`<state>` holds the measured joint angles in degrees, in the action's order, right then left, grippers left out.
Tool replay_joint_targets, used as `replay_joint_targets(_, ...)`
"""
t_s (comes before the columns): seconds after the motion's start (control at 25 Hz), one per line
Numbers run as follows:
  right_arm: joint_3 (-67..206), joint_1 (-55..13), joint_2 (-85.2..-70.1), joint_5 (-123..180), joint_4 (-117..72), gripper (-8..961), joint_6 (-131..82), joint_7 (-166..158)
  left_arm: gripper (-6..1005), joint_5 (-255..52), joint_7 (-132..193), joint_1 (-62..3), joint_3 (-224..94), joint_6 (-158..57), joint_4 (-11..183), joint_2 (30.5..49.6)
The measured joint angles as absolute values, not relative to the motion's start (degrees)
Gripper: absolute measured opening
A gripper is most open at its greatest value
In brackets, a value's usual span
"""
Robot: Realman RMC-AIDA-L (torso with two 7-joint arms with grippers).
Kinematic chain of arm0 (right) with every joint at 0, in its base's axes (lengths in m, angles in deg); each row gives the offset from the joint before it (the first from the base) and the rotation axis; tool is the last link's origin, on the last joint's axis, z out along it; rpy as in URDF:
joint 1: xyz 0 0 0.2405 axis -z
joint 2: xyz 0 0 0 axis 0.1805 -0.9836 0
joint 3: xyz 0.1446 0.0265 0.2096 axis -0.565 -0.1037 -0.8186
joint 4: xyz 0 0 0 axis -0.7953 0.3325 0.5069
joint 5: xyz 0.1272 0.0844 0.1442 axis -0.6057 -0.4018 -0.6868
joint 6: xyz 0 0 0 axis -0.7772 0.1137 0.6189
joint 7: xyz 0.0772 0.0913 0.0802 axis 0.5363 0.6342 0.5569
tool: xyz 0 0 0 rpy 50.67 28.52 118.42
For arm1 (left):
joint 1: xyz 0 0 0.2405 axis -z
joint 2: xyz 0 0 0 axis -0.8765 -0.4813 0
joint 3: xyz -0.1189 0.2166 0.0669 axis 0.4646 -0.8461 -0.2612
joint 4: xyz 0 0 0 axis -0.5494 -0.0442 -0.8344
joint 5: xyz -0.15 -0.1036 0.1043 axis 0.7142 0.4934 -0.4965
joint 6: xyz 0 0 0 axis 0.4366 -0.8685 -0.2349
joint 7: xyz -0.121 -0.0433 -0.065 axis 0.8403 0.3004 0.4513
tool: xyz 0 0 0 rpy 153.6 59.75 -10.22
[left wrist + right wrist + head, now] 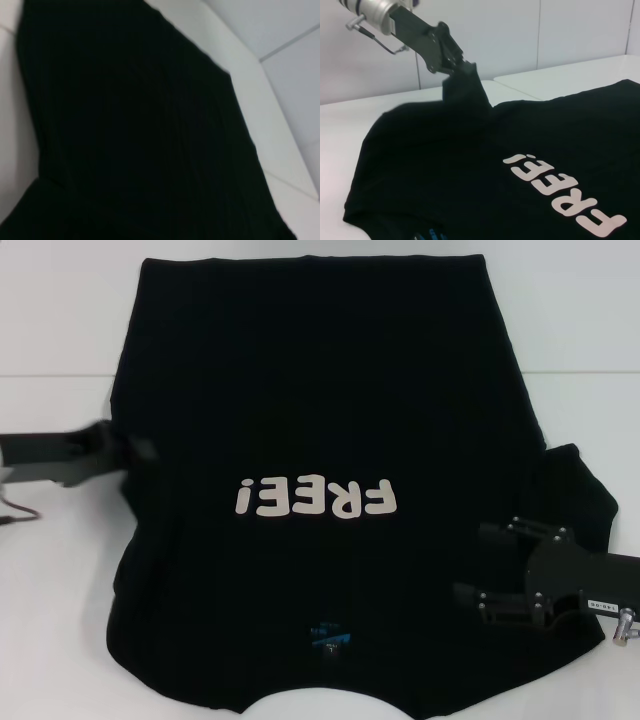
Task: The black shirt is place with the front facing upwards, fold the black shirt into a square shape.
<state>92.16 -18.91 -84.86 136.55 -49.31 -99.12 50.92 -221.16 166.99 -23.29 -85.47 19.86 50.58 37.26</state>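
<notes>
**My two pincers at the sides of the black shirt**

The black shirt [320, 420] lies flat on the white tabletop [50, 620], front side up. The cream letters "FREE!" [315, 498] are my landmark; they are in the middle of the cloth, and from my head they read upside down. The collar with the small blue neck label [328, 635] is on the near side of the letters, toward my body, and the hem is on the far side of them.

To the left of the letters, my left pincer [135, 452] is at the left edge of the shirt. In the right wrist view, this left pincer [465, 92] has a piece of the black cloth pinched and raised from the tabletop, so the sleeve part stands up like a small tent. My left wrist view is almost full with the shirt [140, 140], and pale tabletop [270, 135] is beside it.

To the right of the letters and a little nearer to me, my right pincer [505, 565] is over the right sleeve of the shirt. Its two fingers [520, 531] are spread apart and point toward the letters. Between them I see only black cloth below; whether they touch it I cannot tell.
</notes>
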Motion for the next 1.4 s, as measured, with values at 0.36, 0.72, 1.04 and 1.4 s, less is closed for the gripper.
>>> replay_joint_targets(0.36, 92.2, -18.8, -84.91, 136.7, -49.2, 901, -99.1, 50.9, 140, -219.3, 164.9, -22.0, -89.8, 14.5, 53.2, 41.92)
replay_joint_targets(0.72, 92.1, -18.4, -84.90, 136.6, -49.2, 900, -99.2, 51.0, 370, -215.9, 163.2, -22.6, -88.4, 17.3, 60.9, 40.89)
replay_joint_targets(1.04, 92.1, -18.3, -84.91, 136.7, -49.2, 899, -99.1, 51.0, 737, -213.2, 167.2, -29.7, -82.6, 17.6, 60.9, 38.10)
replay_joint_targets(1.4, 92.1, -18.4, -84.91, 136.7, -49.2, 898, -98.7, 51.0, 887, -213.5, 169.7, -29.8, -82.9, 10.1, 63.5, 38.42)
